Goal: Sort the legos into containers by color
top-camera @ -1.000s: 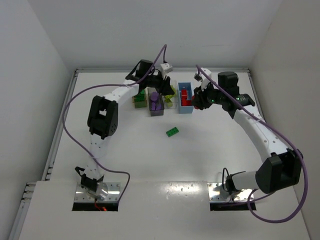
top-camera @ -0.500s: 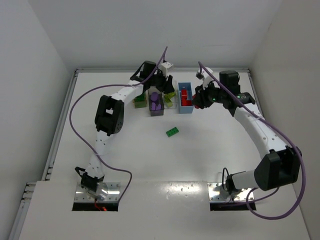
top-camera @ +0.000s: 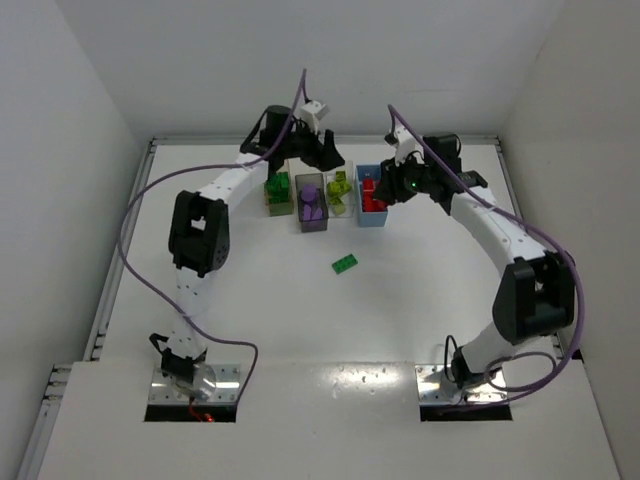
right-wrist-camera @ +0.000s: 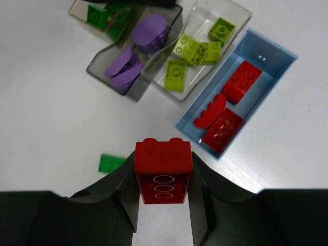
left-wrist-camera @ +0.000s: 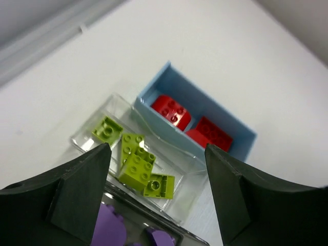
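Partly behind R claw (right-wrist-camera: 163, 177): green lego (right-wrist-camera: 110, 162).

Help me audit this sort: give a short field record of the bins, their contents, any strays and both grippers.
tan bin: dark green bricks
grey bin: purple pieces
clear bin: lime bricks
blue bin: red bricks
stray: one green brick on the table, apart from the bins
left gripper: open, empty, above the clear bin
right gripper: shut on a red block, not yet in a bin
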Tool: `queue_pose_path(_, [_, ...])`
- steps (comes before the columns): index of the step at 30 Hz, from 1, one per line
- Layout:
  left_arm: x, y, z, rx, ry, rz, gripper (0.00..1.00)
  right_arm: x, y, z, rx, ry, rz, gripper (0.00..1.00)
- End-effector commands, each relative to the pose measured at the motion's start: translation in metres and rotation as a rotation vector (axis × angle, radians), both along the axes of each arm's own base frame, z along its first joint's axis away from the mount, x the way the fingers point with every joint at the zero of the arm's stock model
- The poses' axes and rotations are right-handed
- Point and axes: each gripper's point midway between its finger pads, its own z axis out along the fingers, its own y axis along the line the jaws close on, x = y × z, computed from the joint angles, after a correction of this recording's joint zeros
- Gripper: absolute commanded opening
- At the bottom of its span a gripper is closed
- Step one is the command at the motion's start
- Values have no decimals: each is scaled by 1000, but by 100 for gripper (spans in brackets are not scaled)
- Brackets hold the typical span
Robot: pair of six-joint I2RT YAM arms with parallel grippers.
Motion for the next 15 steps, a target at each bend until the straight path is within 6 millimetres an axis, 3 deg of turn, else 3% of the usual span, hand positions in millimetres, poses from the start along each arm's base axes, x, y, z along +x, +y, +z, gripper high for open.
queue_pose_path(1, [-24,15,144,-100,-230,-50,80,53,15,28,102,-80,-99,6])
queue_pose_path(3, [-32,27,140,-22,-245,-68,80,72,19,34,128,-81,-126,6])
queue_pose_path(4, [-44,32,124,14,-184,-77,80,81,17,29,115,-80,-147,6])
queue_pose_path(5, [-51,39,136,31,-207,-54,80,89,17,5,101,-26,-162,6])
queue_pose_path(6, [-60,44,114,51,-154,-48,80,95,19,4,98,-18,-163,6])
queue_pose_path(7, [-65,51,110,61,-149,-41,80,100,16,-5,81,-3,-183,6])
queue_pose_path(8, [-72,56,122,61,-173,-26,80,107,15,-6,74,-7,-194,6])
queue_pose_path(9, [-80,59,105,78,-143,-32,80,112,13,-22,56,15,-211,6])
queue_pose_path(15, [-106,69,92,91,-102,-57,80,130,11,-56,22,62,-251,13])
